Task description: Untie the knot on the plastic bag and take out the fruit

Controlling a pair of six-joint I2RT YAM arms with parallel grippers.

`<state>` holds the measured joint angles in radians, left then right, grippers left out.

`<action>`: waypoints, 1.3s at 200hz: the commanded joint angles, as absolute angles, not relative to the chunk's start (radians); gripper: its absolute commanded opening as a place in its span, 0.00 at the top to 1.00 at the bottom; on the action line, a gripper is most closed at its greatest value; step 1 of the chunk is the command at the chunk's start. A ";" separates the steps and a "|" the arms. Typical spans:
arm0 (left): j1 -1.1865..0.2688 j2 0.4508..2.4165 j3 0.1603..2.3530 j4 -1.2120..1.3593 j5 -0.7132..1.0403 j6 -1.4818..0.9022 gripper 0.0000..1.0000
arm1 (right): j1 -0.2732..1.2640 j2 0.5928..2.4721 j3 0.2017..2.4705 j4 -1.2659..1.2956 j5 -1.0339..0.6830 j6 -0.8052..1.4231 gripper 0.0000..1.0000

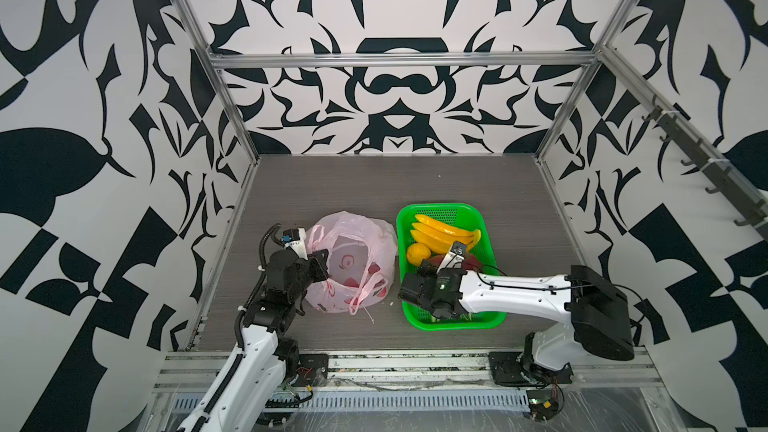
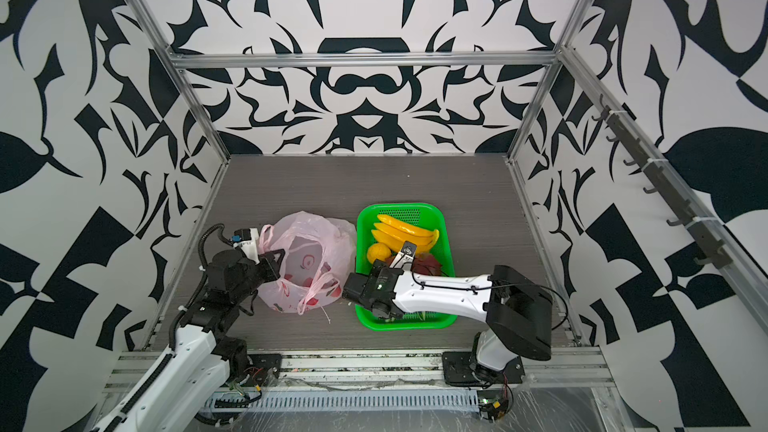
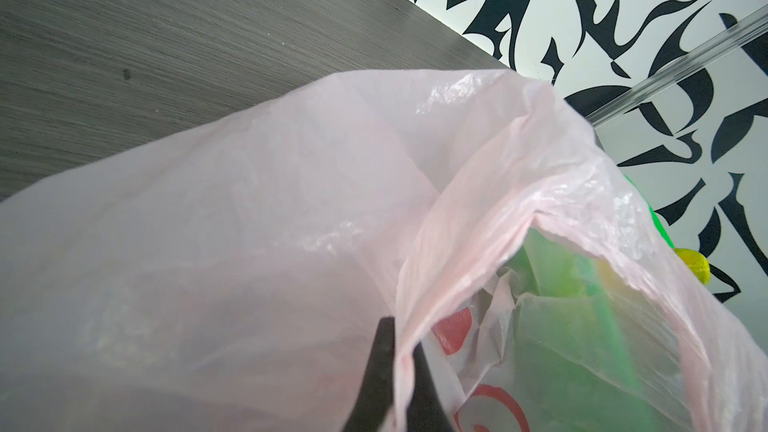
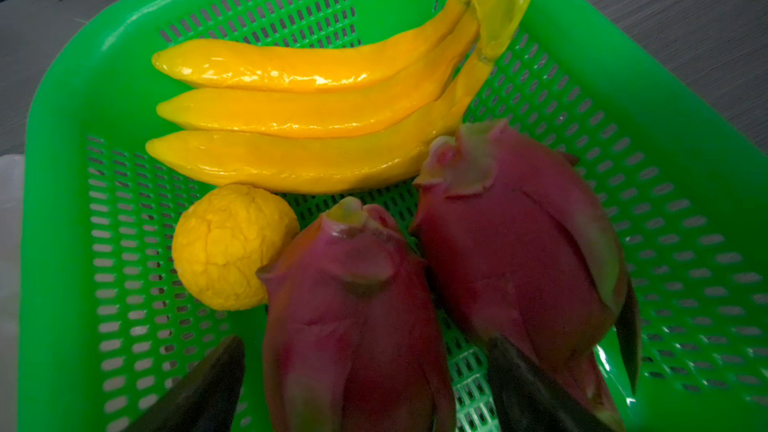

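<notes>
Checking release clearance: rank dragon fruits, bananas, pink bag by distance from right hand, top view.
1. Dragon fruits, in the basket under the right hand.
2. Bananas, basket's far end.
3. Pink bag, left of basket.

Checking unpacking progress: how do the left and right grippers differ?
The left gripper is shut on the plastic bag's rim; the right gripper is open and empty. The left is at the bag; the right straddles a dragon fruit in the green basket. Both have black fingers.

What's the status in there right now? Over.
Left pincer shut on plastic bag rim. Right pincer open, straddling one dragon fruit. Bananas, citrus, other dragon fruit alongside in green basket. Nothing blocking.
</notes>
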<state>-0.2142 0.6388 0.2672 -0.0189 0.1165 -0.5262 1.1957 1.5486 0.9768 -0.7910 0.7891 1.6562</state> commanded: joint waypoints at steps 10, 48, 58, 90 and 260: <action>-0.213 0.635 0.248 0.000 0.128 -0.525 1.00 | 1.205 1.548 1.020 -0.844 0.819 1.672 0.07; -0.214 0.638 0.242 0.011 0.126 -0.526 1.00 | 1.211 1.536 1.025 -0.853 0.831 1.670 0.07; -0.213 0.641 0.241 0.016 0.126 -0.526 1.00 | 1.212 1.531 1.024 -0.856 0.839 1.670 0.07; -0.213 0.651 0.239 0.036 0.117 -0.526 1.00 | 1.212 1.507 1.028 -0.862 0.864 1.655 0.07; -0.213 0.801 0.362 0.070 0.161 -0.537 0.43 | 1.209 1.380 1.001 -0.877 0.971 1.560 0.08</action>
